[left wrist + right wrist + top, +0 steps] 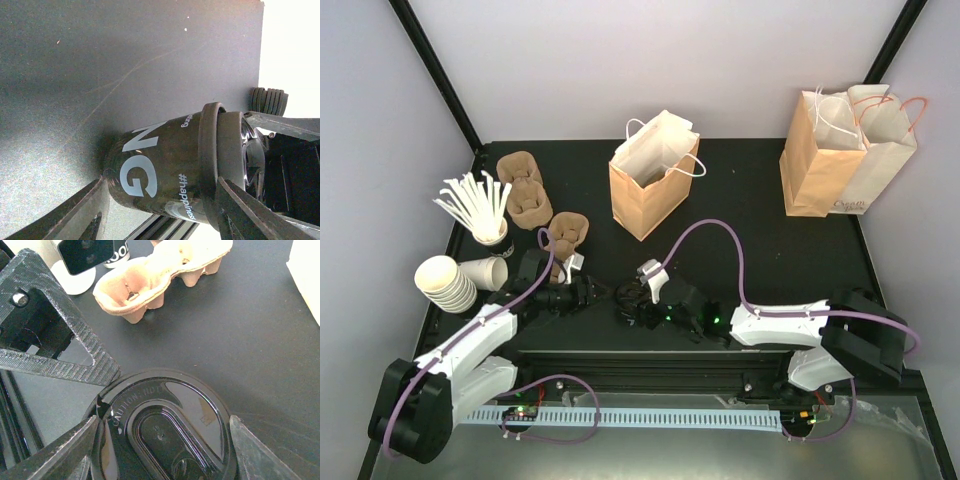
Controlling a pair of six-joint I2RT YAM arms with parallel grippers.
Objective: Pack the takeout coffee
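The takeout coffee (pixel 165 170) stands on the black table between the two arms, its black band printed with white letters. In the right wrist view its glossy black lid (pixel 165 430) fills the lower frame. My right gripper (pixel 164 421) comes down from above, with a finger pressed against each side of the lid rim. From the left, my left gripper (pixel 160 182) reaches the cup side-on, jaws spread, with a gap showing at the cup's base. In the top view the left gripper (pixel 588 292) and the right gripper (pixel 632 300) meet near the table's front edge, hiding the cup.
Brown pulp carriers (pixel 520 190) (pixel 567 232) lie at the left. Behind the cup stands an open paper bag (pixel 650 185), with two more bags (pixel 845 150) at the back right. A stack of white cups (pixel 445 283) and a cup of white sticks (pixel 480 205) sit far left.
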